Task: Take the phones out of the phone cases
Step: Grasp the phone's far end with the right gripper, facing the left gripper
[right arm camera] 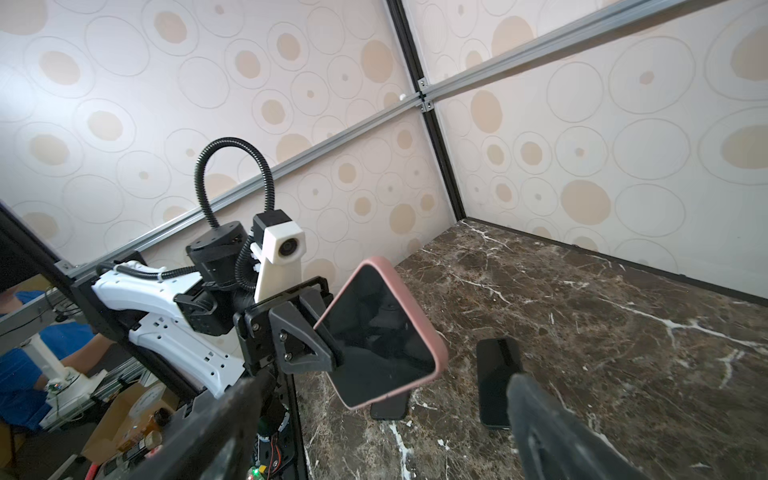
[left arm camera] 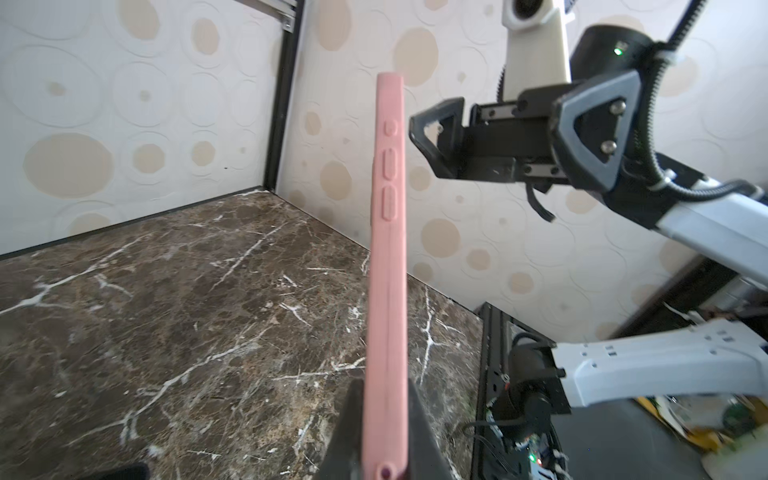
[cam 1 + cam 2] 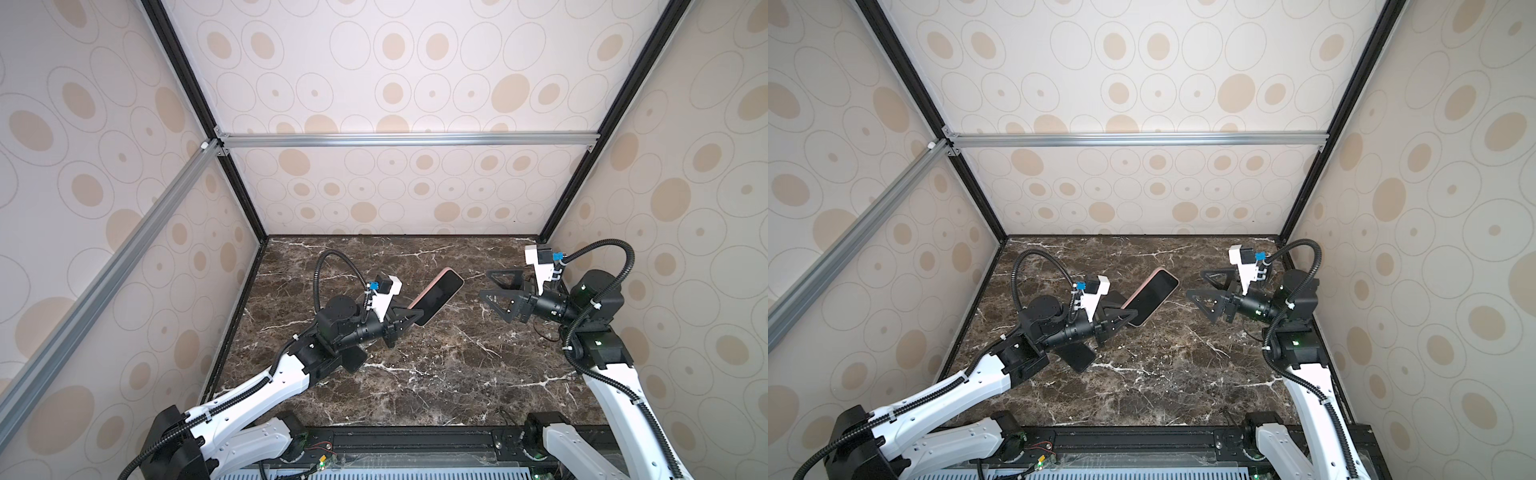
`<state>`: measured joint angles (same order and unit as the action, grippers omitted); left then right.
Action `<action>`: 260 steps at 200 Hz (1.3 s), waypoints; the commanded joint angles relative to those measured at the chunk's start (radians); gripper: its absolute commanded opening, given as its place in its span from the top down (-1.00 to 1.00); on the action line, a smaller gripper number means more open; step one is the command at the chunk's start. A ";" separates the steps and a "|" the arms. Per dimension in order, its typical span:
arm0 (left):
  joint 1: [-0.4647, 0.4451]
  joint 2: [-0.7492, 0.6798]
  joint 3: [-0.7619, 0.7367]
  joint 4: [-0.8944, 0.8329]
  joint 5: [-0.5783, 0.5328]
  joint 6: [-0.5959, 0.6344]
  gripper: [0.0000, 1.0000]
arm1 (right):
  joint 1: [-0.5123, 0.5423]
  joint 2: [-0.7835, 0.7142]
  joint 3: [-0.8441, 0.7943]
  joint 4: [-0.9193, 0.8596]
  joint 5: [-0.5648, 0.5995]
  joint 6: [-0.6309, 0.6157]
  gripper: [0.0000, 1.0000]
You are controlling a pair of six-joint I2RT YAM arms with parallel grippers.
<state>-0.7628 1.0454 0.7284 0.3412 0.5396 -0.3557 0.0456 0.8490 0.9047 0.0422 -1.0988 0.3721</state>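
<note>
**Left gripper** (image 3: 413, 316): jaws clenched on one end of the pink phone case (image 2: 386, 270), one finger on each broad face. The case is lifted off the table (image 3: 436, 374). Nearly its whole length runs out past the fingertips, unsupported.

**Phone** (image 1: 376, 332): a glossy dark face fills the pink rim. I judge this to be the phone, seated in the case, so extraction is not yet done. A dark slab (image 1: 498, 382) lies flat on the table below jaw level. It is a black smartphone.

**Right gripper** (image 3: 487, 286): jaws spread wide and empty. They face the free end of the case, near it but clearly apart.

**Hazards, as judged:**
1. The grip is short and sits far from the free end. Any push or pull from the right jaws would lever the case around the left fingertips, and it could pivot or slide out.
2. If the right jaws close over the rim and screen together, they would pinch the phone into the case rather than free it.
3. The left fingers press on both faces, which may stop that end of the phone from lifting out.
4. Once freed, a phone with no jaws around it would drop onto the hard table or the slab.
</note>
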 commanded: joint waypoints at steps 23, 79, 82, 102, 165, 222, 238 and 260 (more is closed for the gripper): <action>0.026 -0.005 0.106 0.021 0.235 0.190 1.00 | 0.046 0.028 0.093 -0.014 -0.099 -0.035 -0.84; 0.060 0.051 0.227 -0.217 0.382 0.411 1.00 | 0.136 0.038 0.141 -0.121 -0.113 -0.065 -0.71; 0.062 0.050 0.227 -0.224 0.381 0.420 1.00 | 0.140 0.038 0.141 -0.122 -0.118 -0.063 -0.70; 0.074 0.041 0.232 -0.233 0.387 0.445 1.00 | 0.164 0.038 0.150 -0.138 -0.147 -0.059 -0.65; 0.093 0.021 0.208 -0.160 0.410 0.430 1.00 | 0.183 0.021 0.125 -0.059 -0.112 0.070 -0.29; 0.094 0.024 0.215 -0.128 0.437 0.416 1.00 | 0.198 0.032 0.132 -0.068 -0.111 0.073 -0.12; 0.093 0.027 0.220 -0.126 0.442 0.411 1.00 | 0.210 0.039 0.135 -0.067 -0.119 0.074 -0.10; 0.093 0.027 0.221 -0.120 0.448 0.402 1.00 | 0.225 0.044 0.134 -0.065 -0.118 0.076 -0.05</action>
<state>-0.6773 1.0920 0.9035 0.1452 0.9512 0.0441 0.2523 0.8906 1.0271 -0.0555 -1.2018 0.4416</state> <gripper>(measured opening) 0.124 0.538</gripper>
